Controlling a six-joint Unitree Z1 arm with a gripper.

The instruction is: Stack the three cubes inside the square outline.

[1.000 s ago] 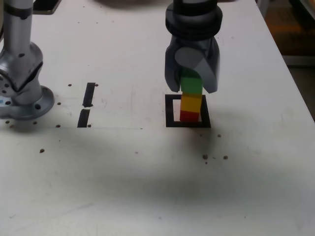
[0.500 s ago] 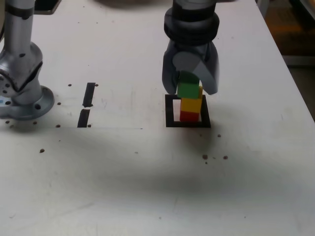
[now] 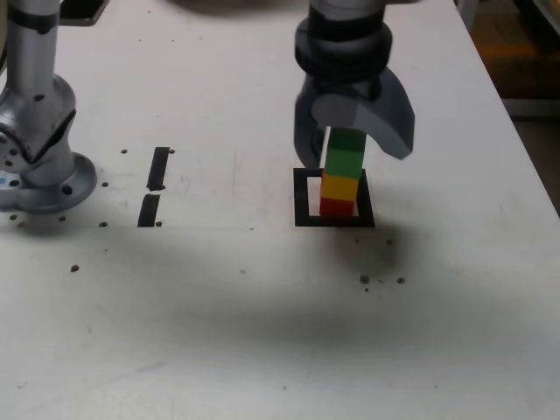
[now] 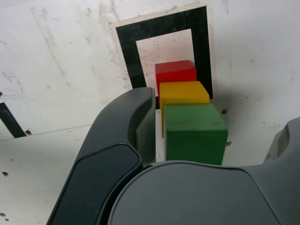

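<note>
Gaping wide around the green cube (image 4: 194,133), the pincer (image 4: 213,126) grips nothing — open room beside one jaw, the other close.

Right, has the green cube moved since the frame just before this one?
Yes: against the black square outline, the green cube has shifted slightly toward the exterior view's right.
</note>
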